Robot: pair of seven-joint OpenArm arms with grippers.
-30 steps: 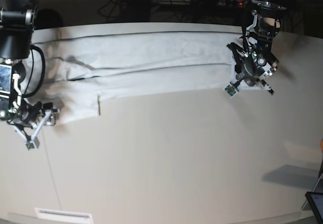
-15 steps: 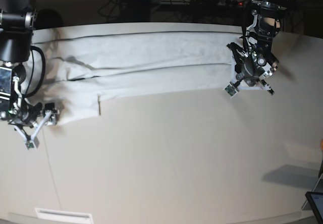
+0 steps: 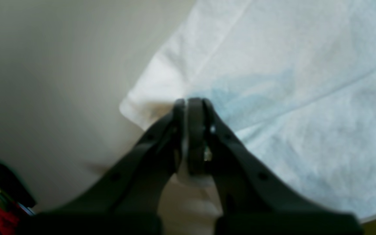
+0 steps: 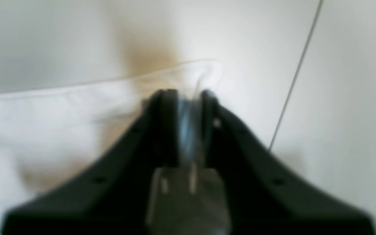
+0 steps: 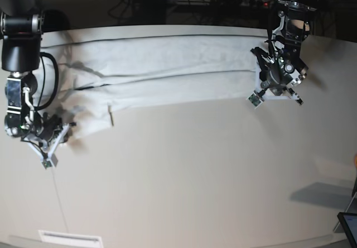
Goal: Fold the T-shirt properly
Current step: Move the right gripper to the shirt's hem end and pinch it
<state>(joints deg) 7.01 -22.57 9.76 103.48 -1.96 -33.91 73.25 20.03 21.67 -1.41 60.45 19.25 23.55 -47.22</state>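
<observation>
With both sets of jaws pinching shut on opposite corners of the T-shirt [image 5: 167, 69], which is lying stretched across the far side of the table [image 5: 195, 175], the nearer right gripper [image 4: 189, 98] is gripping only a thin edge that may be slipping free, while the left gripper [image 3: 189, 104] holds its corner still.

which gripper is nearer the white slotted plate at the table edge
Right. The right gripper is on the plate's side; the left gripper is far across the table.

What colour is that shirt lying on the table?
The T-shirt is white, with faint blue showing through the cloth; the left wrist view shows it best.
</observation>
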